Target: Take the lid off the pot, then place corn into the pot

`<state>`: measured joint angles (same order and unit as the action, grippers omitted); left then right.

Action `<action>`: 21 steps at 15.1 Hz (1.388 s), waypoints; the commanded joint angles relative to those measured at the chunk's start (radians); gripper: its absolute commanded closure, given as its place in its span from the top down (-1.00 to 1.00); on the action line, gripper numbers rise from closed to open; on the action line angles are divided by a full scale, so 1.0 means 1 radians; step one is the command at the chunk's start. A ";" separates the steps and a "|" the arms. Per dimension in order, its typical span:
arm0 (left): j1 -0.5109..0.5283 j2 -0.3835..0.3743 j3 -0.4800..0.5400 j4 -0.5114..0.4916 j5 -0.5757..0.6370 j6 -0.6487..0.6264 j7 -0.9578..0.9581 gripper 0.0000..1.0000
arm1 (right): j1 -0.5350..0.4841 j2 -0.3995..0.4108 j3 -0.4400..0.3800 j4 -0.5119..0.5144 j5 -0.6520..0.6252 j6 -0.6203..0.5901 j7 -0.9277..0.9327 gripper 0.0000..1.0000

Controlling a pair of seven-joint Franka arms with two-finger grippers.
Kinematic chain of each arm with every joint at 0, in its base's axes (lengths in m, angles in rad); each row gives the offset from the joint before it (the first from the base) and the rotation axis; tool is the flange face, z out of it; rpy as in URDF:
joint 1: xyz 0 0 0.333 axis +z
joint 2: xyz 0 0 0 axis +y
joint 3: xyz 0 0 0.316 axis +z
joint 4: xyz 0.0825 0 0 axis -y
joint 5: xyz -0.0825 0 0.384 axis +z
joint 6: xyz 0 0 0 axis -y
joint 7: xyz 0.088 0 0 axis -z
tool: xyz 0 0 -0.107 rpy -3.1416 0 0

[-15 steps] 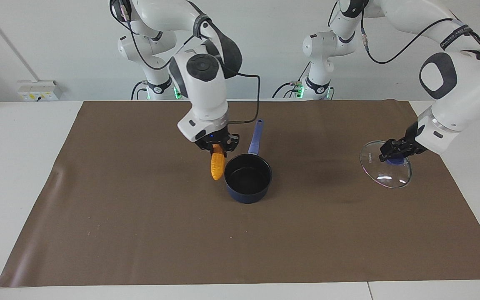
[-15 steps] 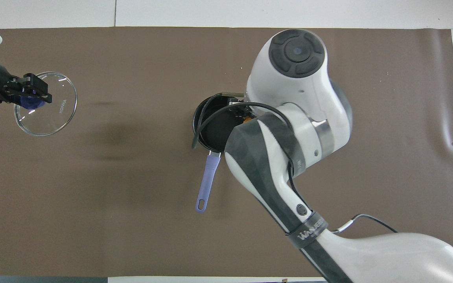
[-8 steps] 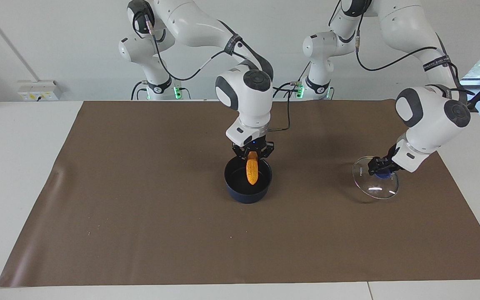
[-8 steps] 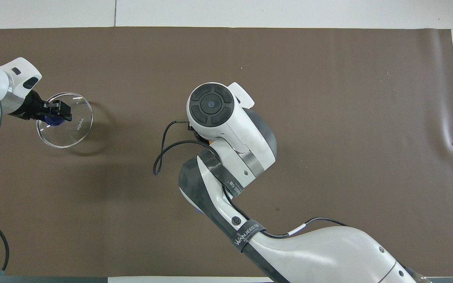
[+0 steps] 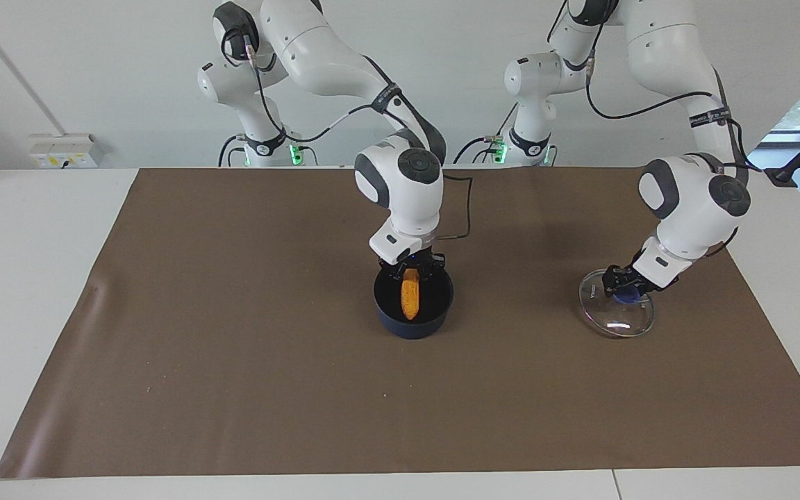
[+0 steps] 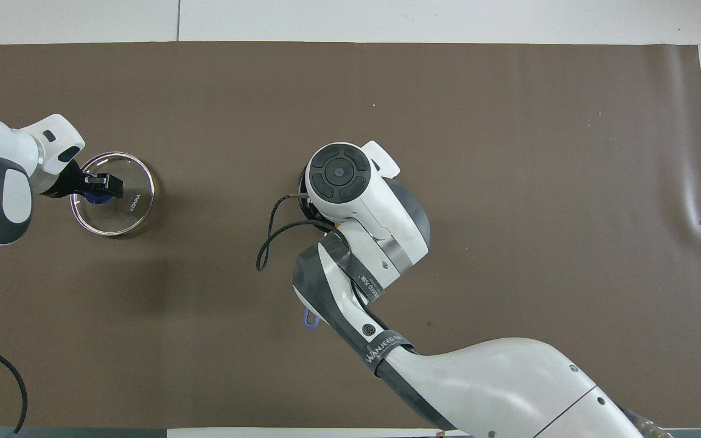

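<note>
A small yellow-orange toy corn cob [image 5: 410, 298] hangs tip-down inside the dark navy-blue saucepan [image 5: 414, 325] at the middle of the brown-covered desk [image 5: 233, 361], pinched at its top by the right tool [image 5: 410, 272]. Well apart, toward the left arm's end of the desk, the round clear glass lid [image 5: 616, 319] sits low and tilted. The left tool [image 5: 620, 285] is pressed onto its blue knob [image 5: 626, 297].

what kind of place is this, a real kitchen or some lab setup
Most likely a robotics lab, not a kitchen. Two arms stand at a plain white table covered by a brown mat, and the only cookware is a small pot, a toy corn and a glass lid.
</note>
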<state>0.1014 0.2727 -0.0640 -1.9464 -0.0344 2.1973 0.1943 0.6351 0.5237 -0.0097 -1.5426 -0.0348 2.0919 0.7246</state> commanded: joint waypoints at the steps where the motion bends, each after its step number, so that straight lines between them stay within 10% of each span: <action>1: 0.009 -0.041 -0.004 -0.061 0.018 0.058 0.033 -1.00 | -0.026 -0.027 -0.004 0.086 -0.023 -0.120 -0.020 1.00; 4: 0.009 -0.041 -0.004 -0.069 0.018 0.068 0.036 -0.93 | -0.132 -0.118 -0.001 0.121 -0.019 -0.229 -0.120 1.00; 5: 0.008 -0.041 -0.004 -0.069 0.018 0.068 0.037 0.39 | -0.167 -0.157 -0.001 0.121 -0.017 -0.280 -0.187 1.00; 6: 0.003 -0.040 -0.004 -0.062 0.018 0.065 0.037 0.99 | -0.202 -0.189 -0.003 0.121 -0.019 -0.320 -0.253 1.00; 10: -0.006 -0.061 -0.005 0.019 0.018 -0.015 0.030 1.00 | -0.360 -0.322 -0.006 0.121 -0.023 -0.462 -0.469 1.00; 15: -0.038 -0.092 -0.014 0.332 0.077 -0.465 -0.146 1.00 | -0.502 -0.454 -0.009 0.003 -0.019 -0.576 -0.646 1.00; 21: -0.124 -0.256 0.010 0.307 0.074 -0.626 -0.243 1.00 | -0.578 -0.510 -0.007 -0.100 -0.025 -0.495 -0.738 1.00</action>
<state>0.0147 0.0743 -0.0798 -1.5966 0.0171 1.6004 -0.0270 0.0755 0.0372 -0.0301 -1.6061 -0.0532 1.5357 0.0099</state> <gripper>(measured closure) 0.000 0.000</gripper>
